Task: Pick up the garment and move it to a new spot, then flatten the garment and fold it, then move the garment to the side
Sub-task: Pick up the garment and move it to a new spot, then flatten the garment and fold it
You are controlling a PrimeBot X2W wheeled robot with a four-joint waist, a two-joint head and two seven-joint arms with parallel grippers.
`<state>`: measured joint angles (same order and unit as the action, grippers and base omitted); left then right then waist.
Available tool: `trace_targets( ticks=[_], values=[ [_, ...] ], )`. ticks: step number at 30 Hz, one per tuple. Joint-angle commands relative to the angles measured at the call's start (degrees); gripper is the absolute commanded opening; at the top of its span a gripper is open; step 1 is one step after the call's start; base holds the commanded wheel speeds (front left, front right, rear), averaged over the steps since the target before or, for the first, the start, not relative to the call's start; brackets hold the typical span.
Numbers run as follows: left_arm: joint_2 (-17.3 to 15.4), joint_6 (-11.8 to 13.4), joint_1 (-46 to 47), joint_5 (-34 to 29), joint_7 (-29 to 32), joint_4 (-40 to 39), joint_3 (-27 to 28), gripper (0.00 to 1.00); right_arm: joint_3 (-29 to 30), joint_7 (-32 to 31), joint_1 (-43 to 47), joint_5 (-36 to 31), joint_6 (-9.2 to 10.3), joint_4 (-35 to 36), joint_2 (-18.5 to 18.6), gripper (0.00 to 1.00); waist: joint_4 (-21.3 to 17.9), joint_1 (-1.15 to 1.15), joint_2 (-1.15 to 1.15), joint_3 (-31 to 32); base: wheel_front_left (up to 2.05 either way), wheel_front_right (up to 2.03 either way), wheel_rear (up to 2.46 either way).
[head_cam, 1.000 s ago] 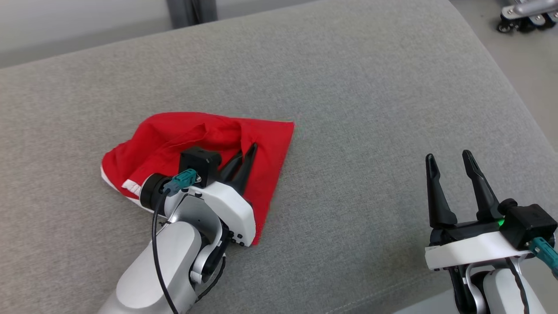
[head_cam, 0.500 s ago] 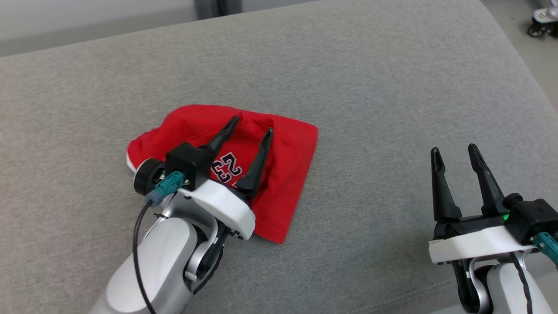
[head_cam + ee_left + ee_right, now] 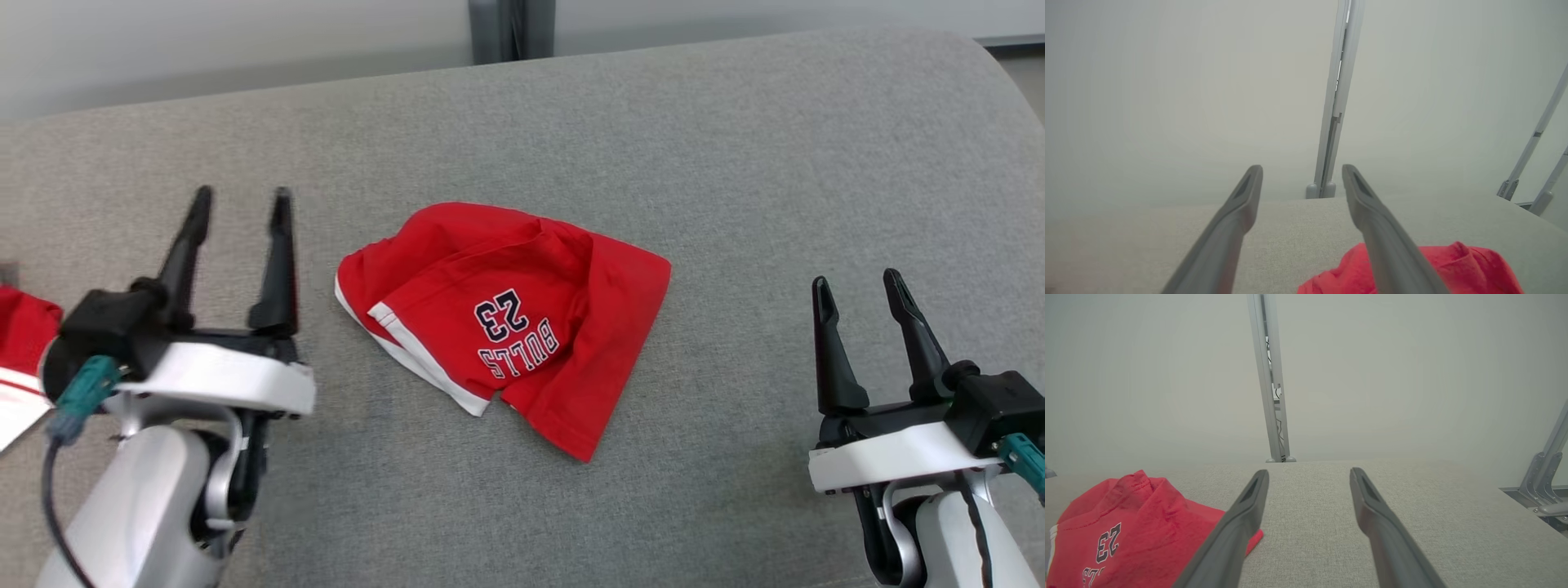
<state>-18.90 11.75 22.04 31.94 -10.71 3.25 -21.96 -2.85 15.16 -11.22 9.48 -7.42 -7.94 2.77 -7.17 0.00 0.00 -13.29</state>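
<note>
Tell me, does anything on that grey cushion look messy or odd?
The red Bulls shorts lie rumpled and skewed, with uneven folds and one corner sticking out toward the robot. Another red-and-white cloth pokes in at the head view's left edge.

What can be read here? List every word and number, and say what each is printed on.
"23": dark numerals edged in white, on the red garment, upside down in the head view.
"BULLS": same print, beside the number on the same garment, also upside down.
In the right wrist view the number shows again; the word under it is cut off at the picture's edge and cannot be read there.
</note>
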Motion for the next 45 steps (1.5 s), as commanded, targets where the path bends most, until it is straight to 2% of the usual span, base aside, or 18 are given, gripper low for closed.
trace_targets(
  ticks=[1, 5, 9, 23, 42, 45],
  values=[
    [-1.13, 1.04, -1.94, 0.57, -1.03, -0.83, 1.92, 1.00, 0.10, 0.14, 0.00, -0.73, -0.13, -0.22, 0.29, 1.00, 1.11, 0.00, 0.00, 1.09, 0.00, 0.00, 0.00],
    [-3.28, 1.76, -5.40, 1.06, -2.48, -2.03, 4.98, 1.00, 0.33, 0.13, 0.67, -1.18, -0.13, -0.69, 0.29, 1.00, 2.28, 0.00, 0.00, 2.32, 0.00, 0.00, 0.00],
    [-4.67, 1.24, -9.46, 1.38, -3.22, -1.46, 6.32, 1.00, 0.25, 0.13, 1.59, -1.42, -0.14, -1.49, 0.29, 1.00, 3.03, 0.00, 0.00, 3.99, 0.00, 0.00, 0.00],
    [-5.50, 2.65, -20.54, 1.62, -3.26, -1.89, 5.70, 1.00, -0.44, -0.20, 7.14, -0.83, -0.14, -3.07, 0.28, 1.00, 3.68, 0.00, 0.00, 10.24, 0.00, 0.00, 0.00],
    [-5.01, 4.59, -22.67, 2.22, -2.10, -3.91, 5.01, 1.00, -0.48, -2.13, 9.60, -1.07, -0.14, -0.54, 0.28, 1.00, 4.44, 0.00, 0.00, 11.19, 0.00, 0.00, 0.00],
    [-4.87, 4.80, -22.20, 2.36, -1.70, -4.20, 4.83, 1.00, -1.97, -3.41, 8.98, -1.06, -0.14, -0.33, 0.26, 1.00, 5.11, 0.00, 0.00, 10.91, 0.00, 0.00, 0.00]
  ],
)
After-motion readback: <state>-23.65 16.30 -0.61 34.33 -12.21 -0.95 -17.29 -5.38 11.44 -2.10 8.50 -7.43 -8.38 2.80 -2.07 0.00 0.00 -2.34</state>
